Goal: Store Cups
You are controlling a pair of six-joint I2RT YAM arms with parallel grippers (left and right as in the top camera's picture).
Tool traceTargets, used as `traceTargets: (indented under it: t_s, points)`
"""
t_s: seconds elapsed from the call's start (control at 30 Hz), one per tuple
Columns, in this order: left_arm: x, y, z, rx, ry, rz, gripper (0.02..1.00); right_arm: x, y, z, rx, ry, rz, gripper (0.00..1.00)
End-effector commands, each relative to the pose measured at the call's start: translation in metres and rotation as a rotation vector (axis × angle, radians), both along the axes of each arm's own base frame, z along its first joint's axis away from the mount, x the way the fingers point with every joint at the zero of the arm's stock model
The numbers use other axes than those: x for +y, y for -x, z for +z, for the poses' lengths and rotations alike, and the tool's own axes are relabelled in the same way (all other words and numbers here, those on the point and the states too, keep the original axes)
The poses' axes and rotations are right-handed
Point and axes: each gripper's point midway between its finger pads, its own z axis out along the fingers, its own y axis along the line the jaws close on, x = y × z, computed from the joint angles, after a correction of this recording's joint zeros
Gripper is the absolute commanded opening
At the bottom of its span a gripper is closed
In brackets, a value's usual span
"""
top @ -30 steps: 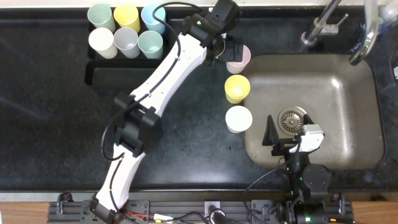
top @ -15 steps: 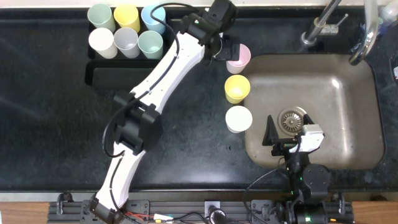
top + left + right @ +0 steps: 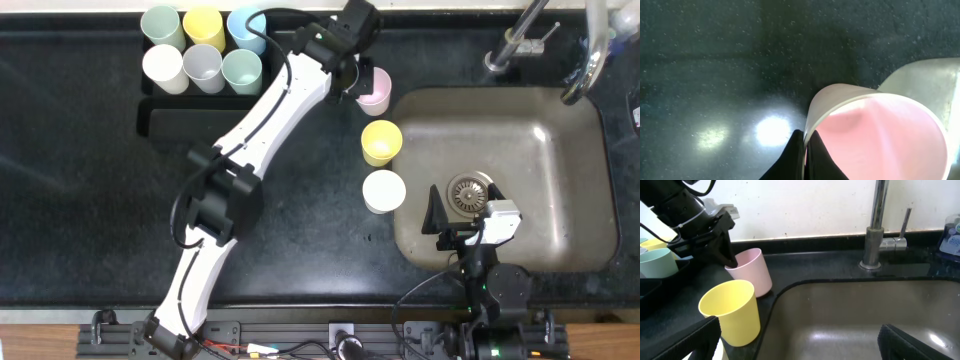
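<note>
On the black counter (image 3: 80, 200) by the steel sink (image 3: 520, 130), left claw (image 3: 803, 142) pinches the pink cup (image 3: 875, 135); right claw (image 3: 800, 342) spread.

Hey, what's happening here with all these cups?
The left gripper pinches the rim of a pink cup, tilting it beside the sink. A yellow cup and a white cup stand nearby. Six cups already sit in the tray. The right gripper hangs open over the sink.
</note>
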Motion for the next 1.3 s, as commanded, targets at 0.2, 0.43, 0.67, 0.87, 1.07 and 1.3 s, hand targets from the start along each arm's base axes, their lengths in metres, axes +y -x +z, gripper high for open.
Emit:
traceTargets:
  t_s: [0.2, 0.43, 0.67, 0.87, 1.07, 1.3]
  points:
    - [0.143, -0.003, 0.176, -0.193, 0.081, 0.248, 0.036, 0.0, 0.0, 0.006, -0.019, -0.001, -0.001, 0.996]
    - [0.289, 0.09, 0.215, -0.106, -0.099, 0.53, 0.036, 0.0, 0.0, 0.006, -0.019, -0.001, -0.001, 0.998]
    - [0.355, 0.121, 0.14, -0.097, -0.005, 0.733, 0.036, 0.0, 0.0, 0.006, -0.019, -0.002, -0.002, 0.998]
    - [0.378, 0.13, 0.093, 0.016, 0.005, 0.826, 0.038, 0.0, 0.0, 0.006, -0.019, -0.002, -0.002, 0.996]
    - [0.385, 0.12, 0.081, 0.02, -0.009, 0.848, 0.038, 0.0, 0.0, 0.006, -0.019, -0.001, -0.002, 0.998]
    - [0.395, 0.111, 0.069, 0.028, -0.011, 0.872, 0.036, 0.0, 0.0, 0.006, -0.019, -0.002, -0.002, 0.998]
